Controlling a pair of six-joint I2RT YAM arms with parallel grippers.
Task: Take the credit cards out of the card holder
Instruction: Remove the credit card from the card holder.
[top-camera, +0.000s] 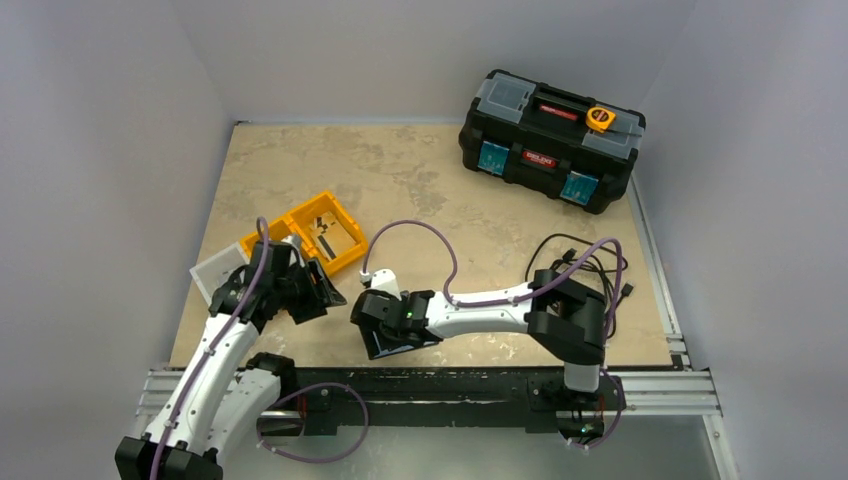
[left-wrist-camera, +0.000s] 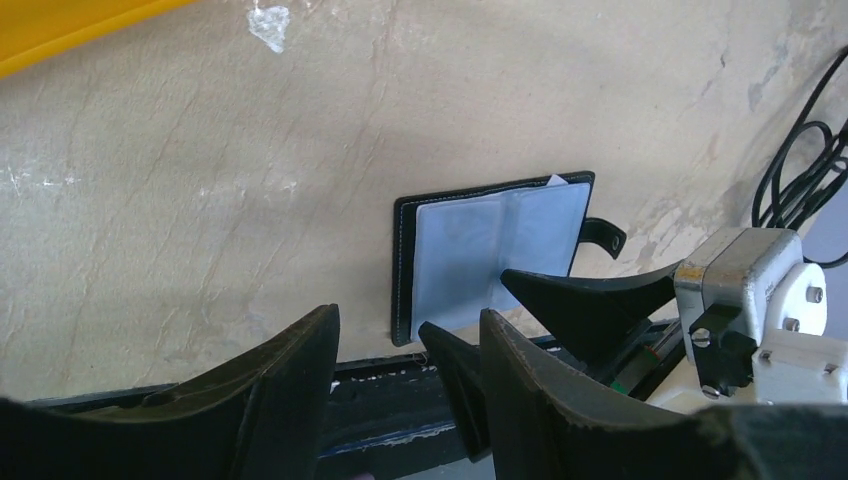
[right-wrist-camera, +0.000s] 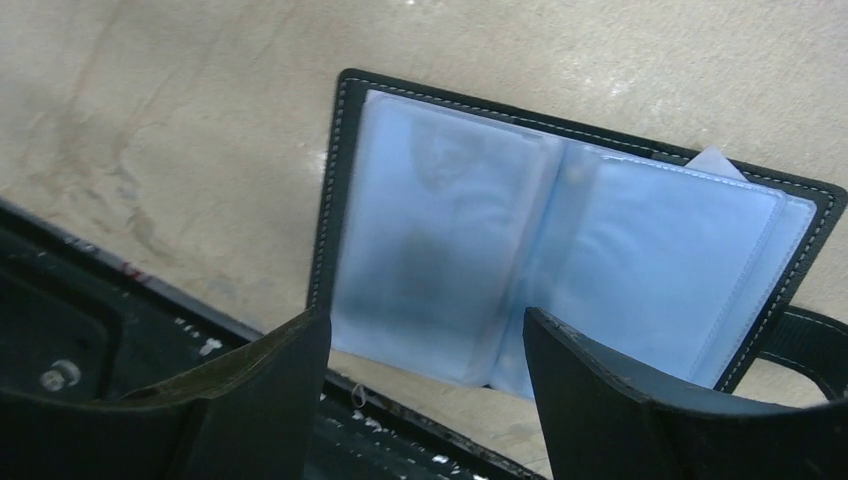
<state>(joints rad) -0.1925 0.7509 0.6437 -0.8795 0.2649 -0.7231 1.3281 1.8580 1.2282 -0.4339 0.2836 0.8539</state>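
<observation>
The card holder (right-wrist-camera: 560, 230) lies open flat on the table near the front edge, a black case with grey-blue glossy sleeves. It also shows in the left wrist view (left-wrist-camera: 490, 250) and half hidden under my right gripper in the top view (top-camera: 398, 346). No credit card lies apart. A pale corner (right-wrist-camera: 715, 160) sticks out of the right page's far edge, and a dark patch shows through the left sleeve. My right gripper (right-wrist-camera: 425, 318) is open, its jaws spread over the holder's near edge. My left gripper (left-wrist-camera: 408, 315) is open and empty, left of the holder, pointing at it.
Orange bins (top-camera: 325, 232) and a white tray (top-camera: 215, 270) stand behind my left gripper. A big black toolbox (top-camera: 550, 140) is at the back right. Black cables (top-camera: 600, 270) lie right of the right arm. The metal front rail (top-camera: 450, 385) runs just below the holder.
</observation>
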